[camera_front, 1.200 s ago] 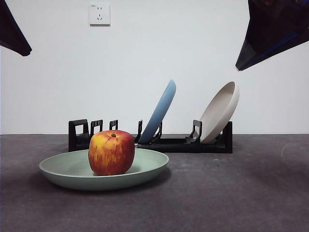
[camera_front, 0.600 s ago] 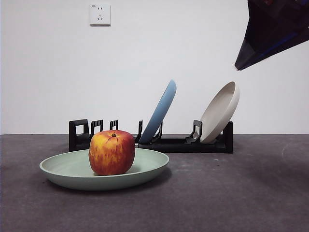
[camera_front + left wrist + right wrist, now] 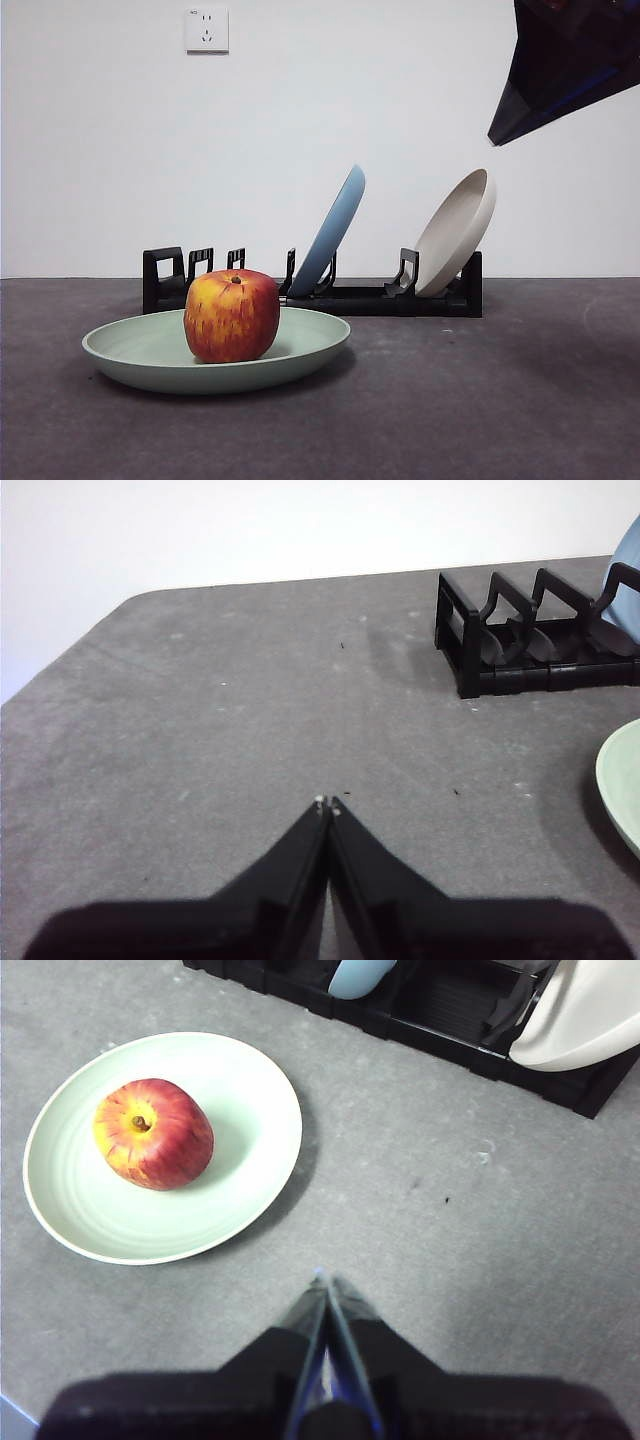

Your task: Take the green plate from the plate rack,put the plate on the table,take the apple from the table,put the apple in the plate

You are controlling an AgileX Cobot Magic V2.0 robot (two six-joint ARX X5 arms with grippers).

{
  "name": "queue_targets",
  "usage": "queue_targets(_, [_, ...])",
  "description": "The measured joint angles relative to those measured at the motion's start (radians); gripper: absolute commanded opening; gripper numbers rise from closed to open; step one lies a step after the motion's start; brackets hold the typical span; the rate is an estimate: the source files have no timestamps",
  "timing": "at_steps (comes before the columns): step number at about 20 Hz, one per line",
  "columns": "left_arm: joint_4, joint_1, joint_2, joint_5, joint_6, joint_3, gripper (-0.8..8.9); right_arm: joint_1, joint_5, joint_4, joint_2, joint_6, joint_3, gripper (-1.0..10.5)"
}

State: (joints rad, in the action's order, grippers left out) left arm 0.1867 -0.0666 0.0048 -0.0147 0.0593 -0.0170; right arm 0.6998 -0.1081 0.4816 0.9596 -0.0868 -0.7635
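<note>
The green plate (image 3: 150,352) lies flat on the dark grey table (image 3: 480,400), in front of the black plate rack (image 3: 380,297). The red apple (image 3: 231,315) sits on the plate, stem up; the right wrist view shows the apple (image 3: 153,1133) and the plate (image 3: 230,1175) too. My right gripper (image 3: 325,1282) is shut and empty, high above the table beside the plate; it shows dark at the front view's top right (image 3: 565,70). My left gripper (image 3: 327,805) is shut and empty above bare table, off to the side of the rack's end (image 3: 470,650).
A blue plate (image 3: 330,232) and a beige bowl-like plate (image 3: 455,232) lean in the rack's slots. A white wall with a socket (image 3: 206,30) stands behind the table. The plate's rim (image 3: 618,780) shows in the left wrist view.
The dark arm tip at the front view's top left has gone out of view. The right arm tip, the plate and the apple have stayed in place.
</note>
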Motion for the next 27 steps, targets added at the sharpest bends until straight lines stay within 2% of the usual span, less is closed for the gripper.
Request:
queue_targets(14, [-0.001, 0.000, 0.000, 0.006, -0.001, 0.000, -0.02, 0.000, -0.004, 0.000, 0.000, 0.003, 0.000, -0.1])
queue_targets(17, [0.000, 0.000, 0.000, 0.006, -0.001, 0.000, -0.03, 0.000, -0.162, 0.006, -0.007, 0.129, 0.000, -0.1])
queue_targets(19, [-0.001, 0.000, 0.000, 0.006, -0.001, 0.000, -0.03, -0.002, -0.226, 0.033, -0.062, 0.177, 0.000, -0.1])
queue_targets(20, [-0.001, 0.000, 0.000, 0.007, -0.001, 0.000, -0.02, -0.014, -0.232, 0.039, -0.105, 0.188, 0.000, -0.1])
queue_targets(23, [-0.001, 0.000, 0.000, 0.008, -0.001, 0.000, -0.03, -0.123, -0.215, 0.037, -0.246, 0.199, 0.000, -0.1])
queue_targets(25, [-0.001, 0.000, 0.000, 0.008, -0.001, 0.000, -0.03, -0.261, -0.109, 0.014, -0.345, 0.186, 0.001, -0.1])
queue_targets(27, [-0.001, 0.000, 0.000, 0.008, -0.001, 0.000, -0.03, -0.426, 0.050, 0.000, -0.442, 0.169, 0.020, -0.1])
